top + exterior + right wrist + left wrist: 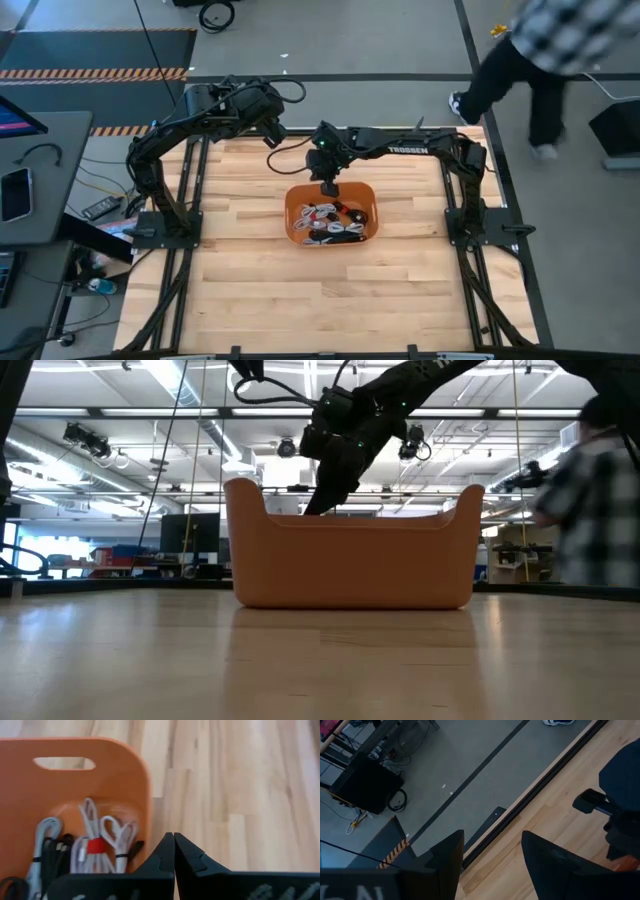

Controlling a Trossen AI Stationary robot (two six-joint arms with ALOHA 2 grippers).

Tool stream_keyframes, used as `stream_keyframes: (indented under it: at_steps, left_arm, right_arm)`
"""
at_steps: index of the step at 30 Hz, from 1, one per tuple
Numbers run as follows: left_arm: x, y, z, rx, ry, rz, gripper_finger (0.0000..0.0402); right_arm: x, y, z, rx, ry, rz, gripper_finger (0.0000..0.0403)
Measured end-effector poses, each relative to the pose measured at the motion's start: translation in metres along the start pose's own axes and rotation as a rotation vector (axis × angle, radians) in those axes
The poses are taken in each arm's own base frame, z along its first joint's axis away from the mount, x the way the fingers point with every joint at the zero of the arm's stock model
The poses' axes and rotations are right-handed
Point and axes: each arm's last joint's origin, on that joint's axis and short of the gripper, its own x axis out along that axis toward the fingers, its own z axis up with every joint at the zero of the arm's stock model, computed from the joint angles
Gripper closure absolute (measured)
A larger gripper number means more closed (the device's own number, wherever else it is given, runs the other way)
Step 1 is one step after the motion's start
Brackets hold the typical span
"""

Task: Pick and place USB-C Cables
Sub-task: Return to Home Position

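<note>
An orange bin stands at the table's middle; it shows wide in the low view. Inside it lie several coiled USB-C cables, white, grey and black, one white bundle with a red band. My right gripper hangs shut over the bin's far rim with nothing between its fingers. In the low view it slants down behind the bin's wall. My left gripper waits raised near the table's far edge, open and empty.
Bare wooden table lies on every side of the bin. A person walks on the floor beyond the table's far right corner and shows at the right of the low view. A desk with a phone stands to the left.
</note>
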Motion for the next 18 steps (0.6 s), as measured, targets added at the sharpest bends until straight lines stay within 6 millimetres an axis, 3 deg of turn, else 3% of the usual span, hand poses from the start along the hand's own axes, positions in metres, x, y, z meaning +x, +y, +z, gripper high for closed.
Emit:
stream_keyframes:
  at_steps: [4,9,15,18]
  left_arm:
    - [0.000,0.000,-0.001,0.003,0.005,0.001,0.0196]
    - [0.000,0.001,-0.003,0.036,0.024,0.004,0.0196]
    - [-0.007,-0.007,-0.005,0.140,0.014,-0.044,0.0207]
    - [-0.014,-0.008,-0.007,0.166,0.007,-0.113,0.0221]
  right_arm:
    - [-0.013,-0.014,-0.002,0.022,-0.010,-0.043,0.0403]
    - [-0.059,-0.031,-0.002,0.040,-0.063,-0.124,0.0403]
    - [-0.157,-0.040,-0.010,0.055,-0.164,-0.273,0.0403]
    - [-0.210,-0.032,-0.021,0.070,-0.208,-0.347,0.0403]
